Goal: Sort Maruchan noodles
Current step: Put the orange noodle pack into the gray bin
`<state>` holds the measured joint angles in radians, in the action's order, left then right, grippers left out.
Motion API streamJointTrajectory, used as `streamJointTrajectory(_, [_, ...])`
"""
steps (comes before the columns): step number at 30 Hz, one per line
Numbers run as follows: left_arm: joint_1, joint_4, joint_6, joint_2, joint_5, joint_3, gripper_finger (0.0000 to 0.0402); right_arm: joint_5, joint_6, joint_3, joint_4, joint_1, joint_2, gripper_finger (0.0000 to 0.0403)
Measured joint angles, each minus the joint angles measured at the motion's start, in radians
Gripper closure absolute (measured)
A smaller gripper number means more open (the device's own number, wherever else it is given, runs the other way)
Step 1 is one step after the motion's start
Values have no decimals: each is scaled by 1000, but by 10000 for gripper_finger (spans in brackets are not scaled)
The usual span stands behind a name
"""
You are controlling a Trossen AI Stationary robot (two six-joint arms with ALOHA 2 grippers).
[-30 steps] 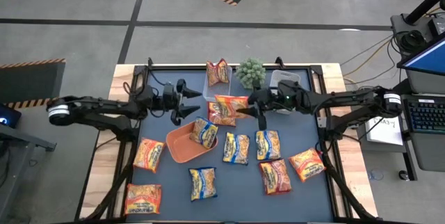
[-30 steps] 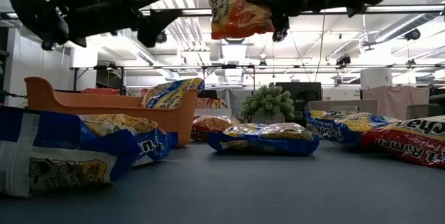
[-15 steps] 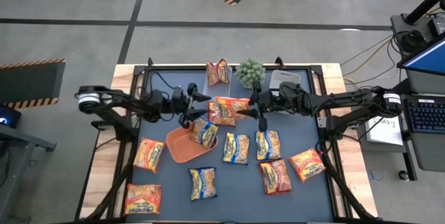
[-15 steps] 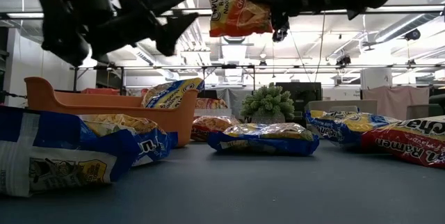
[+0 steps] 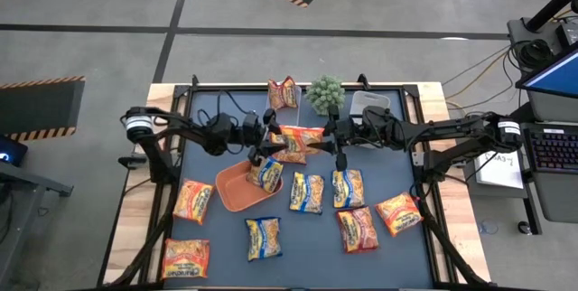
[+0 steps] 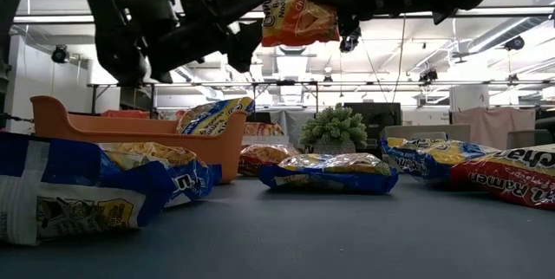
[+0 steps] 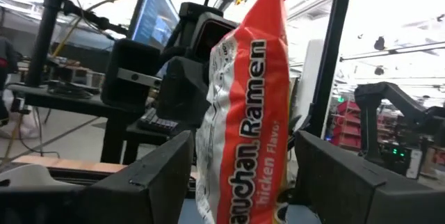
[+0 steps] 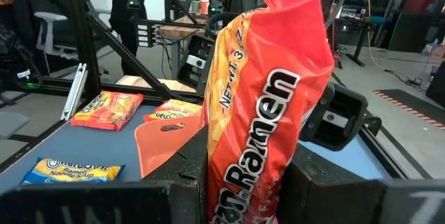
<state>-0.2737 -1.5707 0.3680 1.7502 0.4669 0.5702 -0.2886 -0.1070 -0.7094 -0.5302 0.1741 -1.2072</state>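
held packet (image 5: 298,137): red-orange, white lettering. tray (image 5: 237,187): orange. packet in tray (image 5: 265,173): yellow with blue edges. surface (image 5: 226,237): dark blue-grey mat, pale wood border. plant (image 5: 326,94): green. arms: black. floor strips (image 5: 36,83): orange-and-black stripes.

Printed on the red-orange ramen packet (image 7: 250,113) held in mid-air: "Ramen" and "chicken Flavor", with "NET WT. 3" up its edge. On the red packet (image 6: 512,179) lying near right: "Ramen". Lettering on most of the remaining packets too small to read.
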Motion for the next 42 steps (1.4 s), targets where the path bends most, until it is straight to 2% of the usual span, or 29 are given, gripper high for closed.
streamJointTrajectory(11, [9,12,0,38,23,53,175,0,1,0,2,0,0,310])
streamJointTrajectory(14, [10,24,-8,38,17,51,197,0,5,0,2,0,0,310])
streamJointTrajectory(21, [9,45,-8,37,13,54,280,2,15,0,3,0,-1,310])
streamJointTrajectory(24, [9,45,-7,37,13,54,300,27,43,0,2,0,-1,307])
streamJointTrajectory(35, [9,49,-10,37,14,49,308,63,118,-2,50,2,17,211])
streamJointTrajectory(38, [9,49,-13,35,13,44,310,101,135,-2,104,3,53,185])
streamJointTrajectory(42, [8,73,-20,35,13,38,310,139,141,-39,259,3,112,156])
